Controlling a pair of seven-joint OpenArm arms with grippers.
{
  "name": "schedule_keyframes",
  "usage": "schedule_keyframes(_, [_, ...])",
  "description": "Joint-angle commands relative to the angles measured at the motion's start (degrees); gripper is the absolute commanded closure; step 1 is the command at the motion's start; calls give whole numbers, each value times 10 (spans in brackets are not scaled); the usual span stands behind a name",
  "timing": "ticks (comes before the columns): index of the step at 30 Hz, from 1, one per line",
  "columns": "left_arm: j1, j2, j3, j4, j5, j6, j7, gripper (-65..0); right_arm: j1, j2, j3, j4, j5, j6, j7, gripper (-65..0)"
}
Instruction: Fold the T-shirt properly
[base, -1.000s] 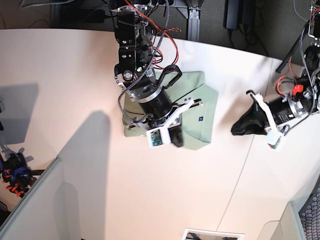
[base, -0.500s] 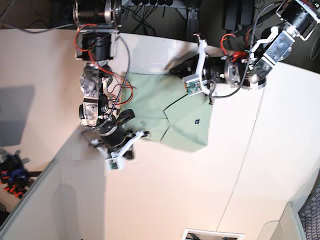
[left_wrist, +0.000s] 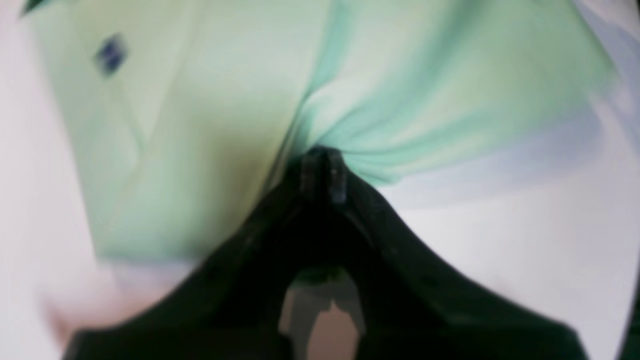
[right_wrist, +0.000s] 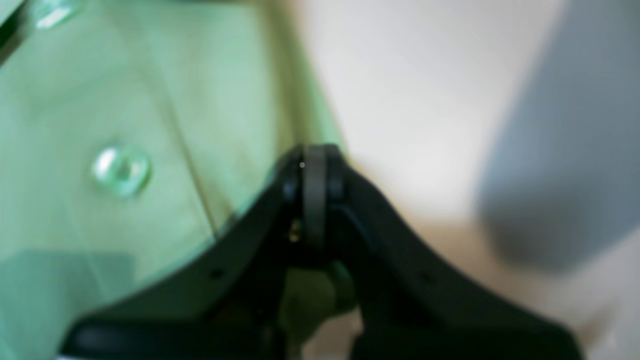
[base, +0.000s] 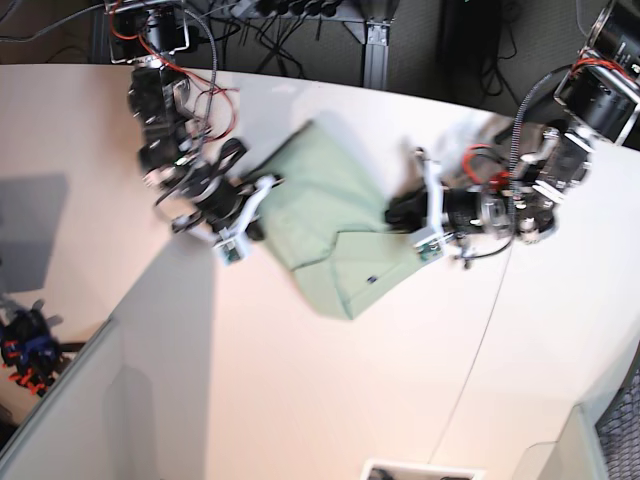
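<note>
Both grippers, left gripper (base: 396, 212) and right gripper (base: 252, 205), clamp opposite edges of the shirt (base: 330, 215) on the table (base: 300, 390).

Table (base: 330, 390): pale cream top filling most of the base view, far edge curved, a thin seam running down its right part.
Floor (base: 470, 50): dark, seen beyond the far edge.
Frame (base: 373, 45): grey metal post and black cables behind the table.
Panel (base: 55, 400): pale slanted sheet at lower left.
Clips (base: 25, 350): blue and orange cluster at the left edge.
Light: bright from above, grey shadows on the left.
</note>
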Motion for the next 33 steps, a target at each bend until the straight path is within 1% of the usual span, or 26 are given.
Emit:
schedule_keyframes(1, [-23,-4,-3,-11,8,8,-7,-13,-13,6,5,34,13,3,10,0])
schedule_keyframes(3, [-47,-4,-3,-38,8,8,-27,-13,-56,4,7,85,23,3,10,0])
schedule_keyframes(5, [-69,-4,-2,-57,8,8,-37,-13,-93,-8,7,128,30,3,10,0])
schedule_keyframes(8, [-96,-4,-2,-68,8,8,-37,-13,-130,-43,7,166,22,3,10,0])
schedule_keyframes(11, [-112,-4,-3,-65,7,8,-33,-13,-144,-75,12,183,-13,3,11,0])
schedule_keyframes(13, [-117,-11,-5,-56,-8,8,-12,-13,-144,-84,26,188,-31,2,10,0])
schedule_keyframes(14, [-118,-18,-11,-45,-26,8,4,-13,-144,-86,38,193,-33,2,10,0])
schedule_keyframes(17, [-102,-54,-53,19,-86,2,46,-13,-146,-87,91,219,-24,2,10,0])
schedule_keyframes(19, [-75,-86,-96,82,-118,-12,61,-13,-149,-87,135,245,-7,3,4,0])
schedule_keyframes(21, [-36,-118,-137,148,-159,-13,83,-13,-156,-85,182,271,21,3,-16,0])
schedule_keyframes(23, [9,-146,-170,210,-196,-13,117,-13,-172,-75,224,293,66,3,-28,0])
schedule_keyframes(25, [60,-172,-194,259,-208,-13,138,-13,-198,-60,260,309,106,3,-40,0])
schedule_keyframes(27, [120,-195,-219,300,-207,-13,142,-13,-233,-42,290,322,139,3,-52,0])
schedule_keyframes(30, [221,-214,-273,354,-217,-13,164,-13,-301,-13,327,344,194,3,-70,0])
schedule_keyframes(33, [332,-221,-337,410,-237,-13,195,-13,-378,17,356,366,251,3,-84,0])
